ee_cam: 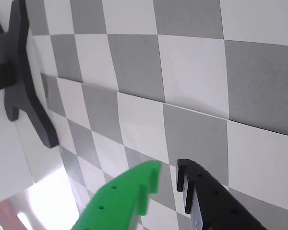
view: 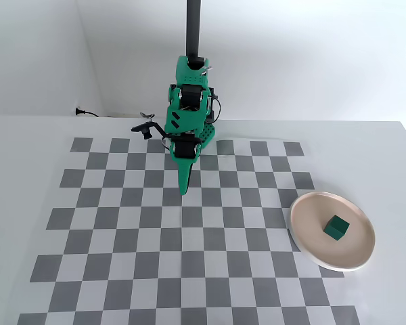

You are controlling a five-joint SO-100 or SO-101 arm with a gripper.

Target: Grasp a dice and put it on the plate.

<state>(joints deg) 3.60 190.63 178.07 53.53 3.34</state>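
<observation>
The dark green dice point(view: 337, 227) lies on the beige-pink plate point(view: 308, 211) at the right edge of the checkerboard in the fixed view. My gripper point(view: 185, 188) hangs point-down over the upper middle of the board, far left of the plate. In the wrist view the gripper point(ee_cam: 168, 167) has a green finger and a black finger a narrow gap apart, with nothing between them and only checker squares below. The dice and the plate are out of the wrist view.
The green arm's base point(view: 189, 101) stands at the board's far edge in front of a black pole point(view: 193, 27). A black cross-shaped part point(ee_cam: 19, 72) shows at the wrist view's left. White walls rise behind the table.
</observation>
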